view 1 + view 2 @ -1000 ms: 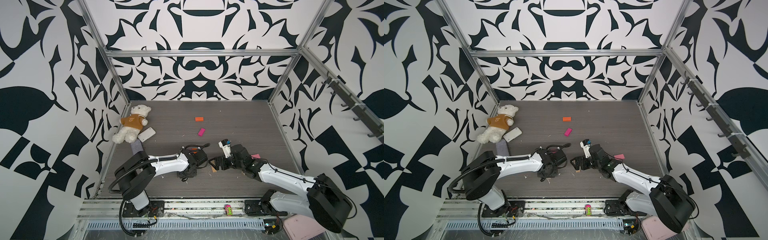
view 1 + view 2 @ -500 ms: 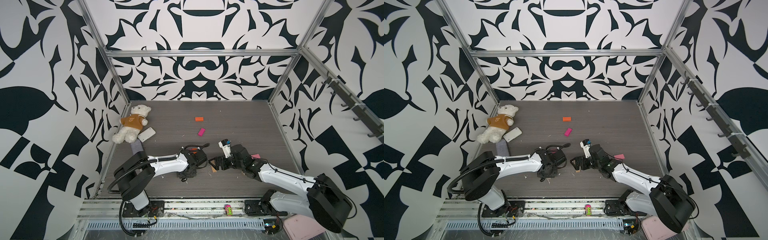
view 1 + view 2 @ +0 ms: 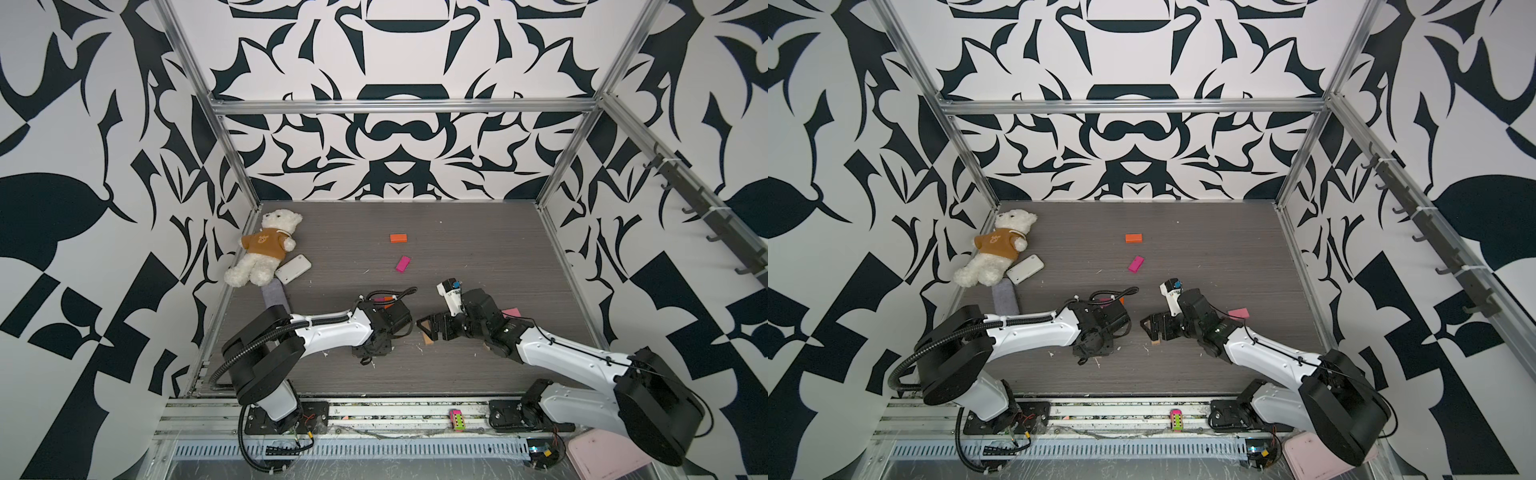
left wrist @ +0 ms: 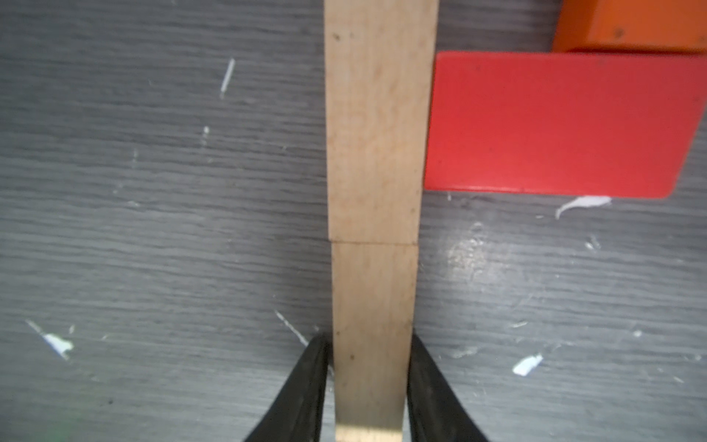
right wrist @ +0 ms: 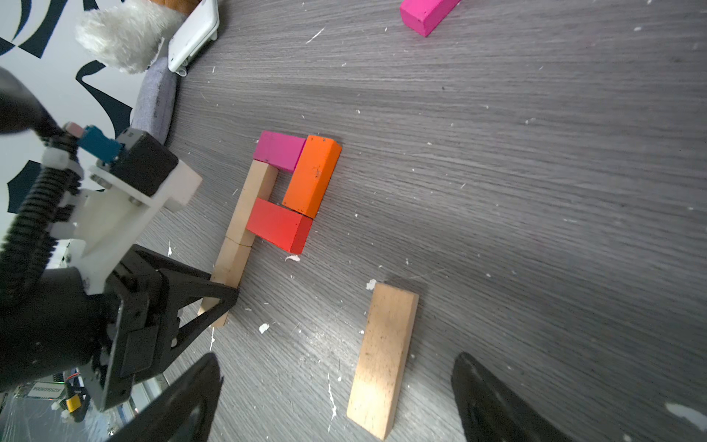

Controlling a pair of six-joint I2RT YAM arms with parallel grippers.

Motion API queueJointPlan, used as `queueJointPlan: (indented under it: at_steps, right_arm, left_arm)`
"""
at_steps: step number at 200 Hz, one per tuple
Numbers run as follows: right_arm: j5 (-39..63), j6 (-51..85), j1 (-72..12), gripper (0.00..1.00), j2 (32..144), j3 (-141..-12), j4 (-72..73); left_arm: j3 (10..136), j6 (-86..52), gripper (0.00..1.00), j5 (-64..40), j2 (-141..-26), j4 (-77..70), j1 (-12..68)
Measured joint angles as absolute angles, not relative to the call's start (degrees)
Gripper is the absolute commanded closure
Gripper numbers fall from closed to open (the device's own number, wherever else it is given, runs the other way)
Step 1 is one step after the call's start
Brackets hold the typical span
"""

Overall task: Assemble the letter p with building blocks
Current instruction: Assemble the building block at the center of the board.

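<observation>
Left claw [image 4: 368, 340] straddles the near end of the tan stem block [image 4: 373, 306], close against both sides; I cannot tell whether it is clamped or merely touching. The block is flat matte wood and butts end-to-end with a second tan block [image 4: 377, 134]. A red block [image 4: 554, 126], orange block [image 4: 631, 23] and magenta block [image 5: 281, 150] form the loop on the grey grained counter [image 5: 535, 191]. Right claw [image 5: 338, 361] stands wide apart at a loose tan block [image 5: 384, 356] lying flat.

left arm [image 3: 332, 334] and right arm [image 3: 573, 360] white link shells, black joint housings, drum-shaped shoulders, black corrugated conduit [image 5: 26, 229] along left arm, thin black cable [image 3: 536, 326] on right, left gripper [image 5: 223, 308] black triangular truss fingers [image 5: 208, 284], screwed white camera bracket [image 5: 126, 208], blue plug [image 5: 97, 144]
</observation>
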State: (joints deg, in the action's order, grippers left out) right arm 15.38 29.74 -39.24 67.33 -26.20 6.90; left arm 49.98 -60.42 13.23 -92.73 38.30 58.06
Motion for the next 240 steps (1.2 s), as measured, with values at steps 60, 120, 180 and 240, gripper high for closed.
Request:
queueJointPlan:
  at_steps: [60, 120, 180, 240]
  right_arm:
    - [15.4, 29.7, -39.3, 0.03, 67.3, -26.2, 6.9]
    - [15.3, 29.7, -39.5, 0.03, 67.7, -26.3, 6.9]
    - [15.2, 29.5, -39.5, 0.03, 68.0, -26.3, 6.9]
    - [15.2, 29.5, -39.6, 0.03, 68.0, -26.5, 6.9]
  left_arm:
    - [48.9, -60.2, 0.63, 13.3, -91.9, 37.2, 58.0]
    - [48.5, -59.8, 0.62, 13.2, -91.7, 36.7, 58.0]
    - [49.2, -59.1, 0.62, 13.0, -92.7, 37.2, 58.0]
    - [49.7, -59.0, 0.64, 12.8, -93.2, 37.4, 57.9]
